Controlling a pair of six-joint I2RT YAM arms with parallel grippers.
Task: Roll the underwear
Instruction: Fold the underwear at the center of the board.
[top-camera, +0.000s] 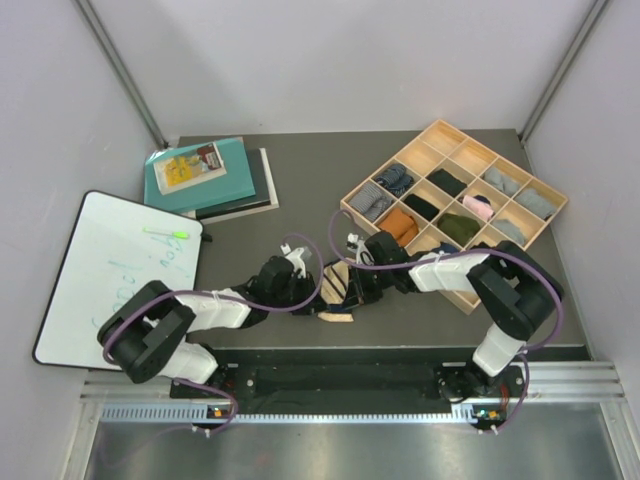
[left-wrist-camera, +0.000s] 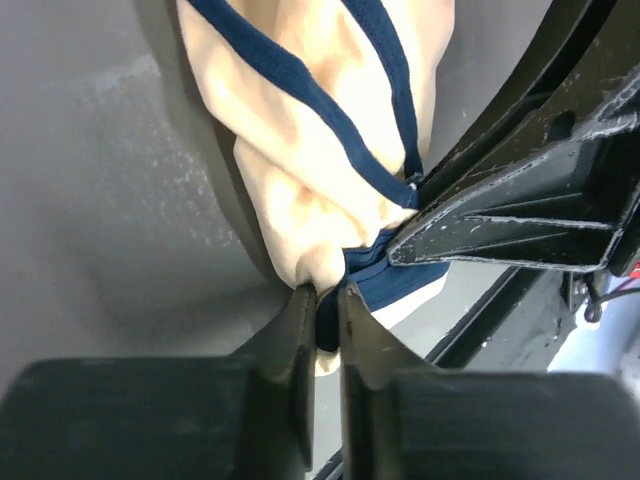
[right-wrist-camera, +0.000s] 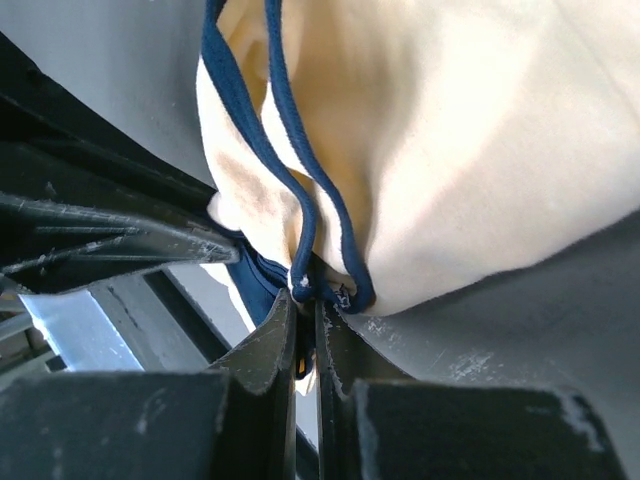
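Note:
The beige underwear with navy edging (top-camera: 338, 285) lies bunched near the table's front edge, between my two grippers. My left gripper (top-camera: 305, 283) is shut on its navy edge, seen in the left wrist view (left-wrist-camera: 327, 300) with the beige cloth (left-wrist-camera: 300, 150) stretching away. My right gripper (top-camera: 358, 281) is shut on the other navy edge (right-wrist-camera: 310, 285), the beige cloth (right-wrist-camera: 450, 150) bulging above it. Each wrist view shows the other gripper close by. Grey rolled cloths are in view in the wooden box.
A wooden divided box (top-camera: 455, 205) with rolled socks and cloths stands at the back right. Stacked books (top-camera: 208, 178) lie at the back left. A whiteboard (top-camera: 115, 270) leans off the table's left side. The table's front edge (top-camera: 400, 347) is just below the grippers.

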